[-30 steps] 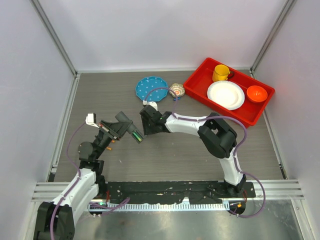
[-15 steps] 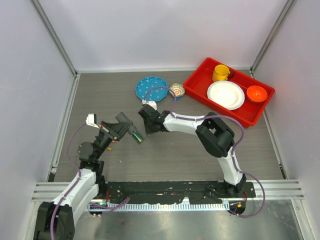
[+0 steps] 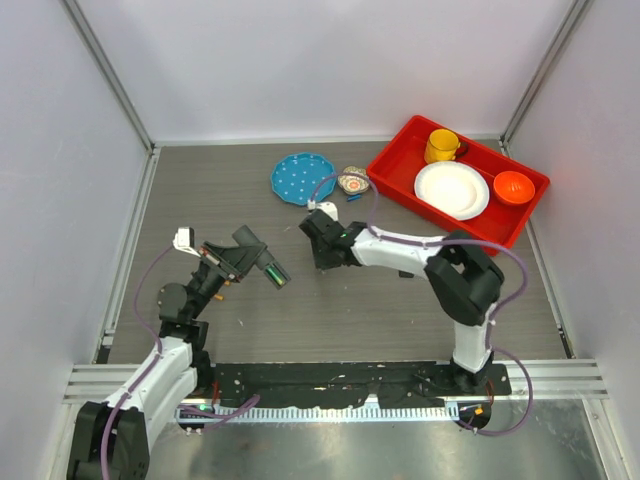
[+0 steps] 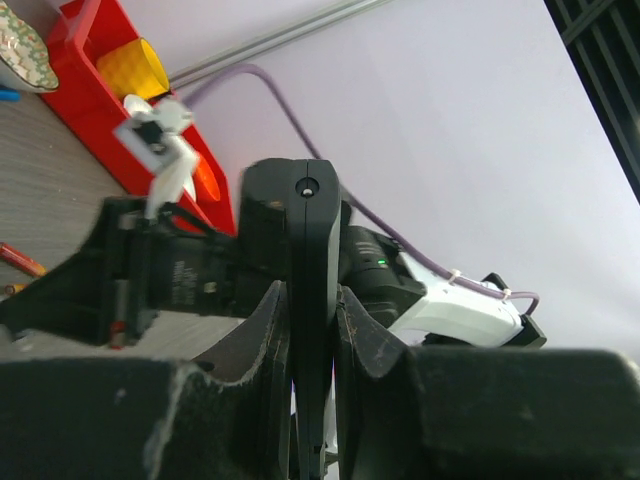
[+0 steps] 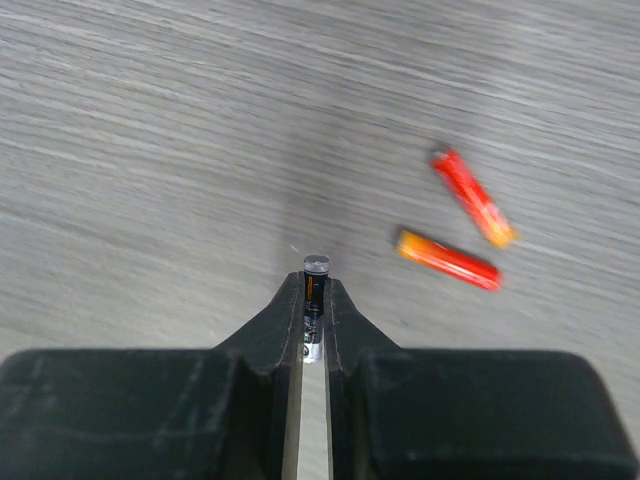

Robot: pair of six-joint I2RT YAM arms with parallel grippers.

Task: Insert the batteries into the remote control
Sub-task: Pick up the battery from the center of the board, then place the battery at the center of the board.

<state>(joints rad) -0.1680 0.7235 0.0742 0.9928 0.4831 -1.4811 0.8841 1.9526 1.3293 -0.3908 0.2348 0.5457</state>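
The remote control [image 4: 310,230] is clamped edge-on between the closed jaws of the left gripper [image 4: 311,300] and is held off the tabletop [image 3: 330,320], toward its left edge. A battery [image 5: 316,267] is pinched between the jaws of the right gripper [image 5: 313,288], over the middle of the tabletop, with only its metal cap protruding past the fingertips. In the overhead view a green spot [image 3: 272,272] is seen at the end of the remote control nearest the right gripper. Whether that is a seated battery cannot be told. Two orange sticks [image 5: 447,258] are seen lying on the tabletop, apart from each other.

The battery is judged light, rigid and smooth-sided, so it is likely to swivel or slip in a two-point pinch. It is best gripped across its middle, with one end left free for entry. The remote control is judged stiff and light, with slick plastic faces. It is best held across its narrow width, away from the battery bay, so that the bay is kept unobstructed.
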